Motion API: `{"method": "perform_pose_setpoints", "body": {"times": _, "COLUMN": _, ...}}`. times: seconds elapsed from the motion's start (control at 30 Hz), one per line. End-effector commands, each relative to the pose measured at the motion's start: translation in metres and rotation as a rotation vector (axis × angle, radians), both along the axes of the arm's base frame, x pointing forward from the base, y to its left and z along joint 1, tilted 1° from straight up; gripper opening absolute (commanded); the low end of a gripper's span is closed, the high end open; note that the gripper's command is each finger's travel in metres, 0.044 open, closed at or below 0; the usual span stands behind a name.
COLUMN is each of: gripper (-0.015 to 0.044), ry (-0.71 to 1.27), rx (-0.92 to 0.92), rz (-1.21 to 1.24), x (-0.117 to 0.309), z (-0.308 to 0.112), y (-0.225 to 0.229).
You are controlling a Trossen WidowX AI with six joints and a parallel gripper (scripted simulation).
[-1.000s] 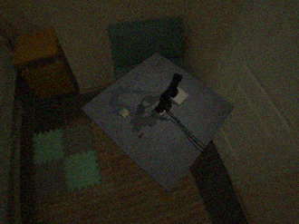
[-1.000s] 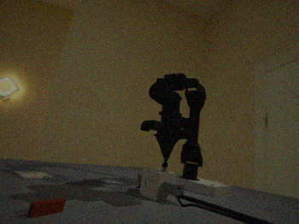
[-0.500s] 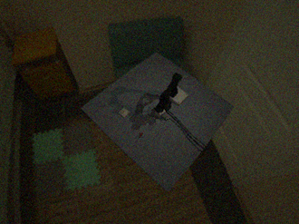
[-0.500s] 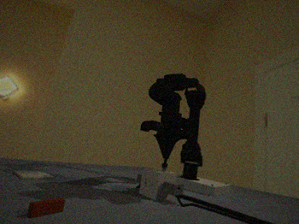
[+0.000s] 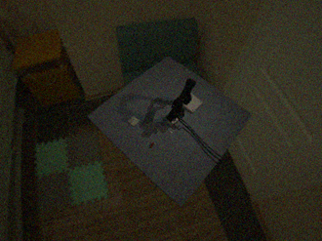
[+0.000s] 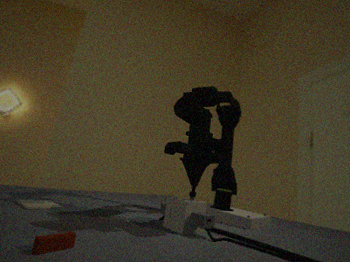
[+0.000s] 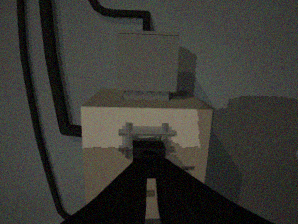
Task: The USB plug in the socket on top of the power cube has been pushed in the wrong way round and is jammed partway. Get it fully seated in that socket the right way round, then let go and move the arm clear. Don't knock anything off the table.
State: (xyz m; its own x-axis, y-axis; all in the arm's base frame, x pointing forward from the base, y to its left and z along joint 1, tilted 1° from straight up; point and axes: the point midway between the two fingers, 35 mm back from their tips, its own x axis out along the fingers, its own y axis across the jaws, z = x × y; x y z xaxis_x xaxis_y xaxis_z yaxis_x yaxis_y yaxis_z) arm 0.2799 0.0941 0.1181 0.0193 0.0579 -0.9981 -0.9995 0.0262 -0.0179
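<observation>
"What lies around you?"

"In the exterior view, from the left: a pale flat square [image 5: 134, 121] [image 6: 39, 204], then a red block [image 5: 151, 145] [image 6: 54, 243], both apart from the power cube [image 5: 175, 121] [image 6: 177, 216] [image 7: 100, 120]. A grey block [image 6: 198, 222] [image 7: 148, 62] sits against the cube's side. Dark cables [image 5: 198, 139] [image 6: 275, 250] [image 7: 52, 75] run off to the right, near my pale base plate [image 5: 194, 104] [image 6: 259, 219]."

"And the desk and room?"

"The desk [image 5: 175, 174] [image 6: 104, 252] [image 7: 260, 60] is bluish grey and dim, with my shadow across it. A lit lamp [image 6: 6, 101] glows on the left wall; a pale door [image 6: 333, 143] stands right."

"The plug?"

"My end effector [image 5: 173, 118] [image 6: 193, 189] [image 7: 150, 168] points down, grasping the dark USB plug [image 6: 193, 194] [image 7: 149, 145] at the cube's top socket. I can't tell its depth or which way round it is."
</observation>
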Motion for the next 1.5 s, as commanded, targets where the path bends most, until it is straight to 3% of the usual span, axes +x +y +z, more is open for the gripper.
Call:
{"method": "perform_pose_setpoints", "body": {"times": 0.0, "gripper": 0.0, "ry": 0.001, "rx": 0.003, "rz": -0.003, "x": 0.0001, "z": -0.001, "y": 0.0006}}
{"method": "perform_pose_setpoints", "body": {"times": 1.47, "gripper": 0.0, "ry": 0.001, "rx": 0.003, "rz": -0.003, "x": 0.0002, "z": -0.0063, "y": 0.0007}}
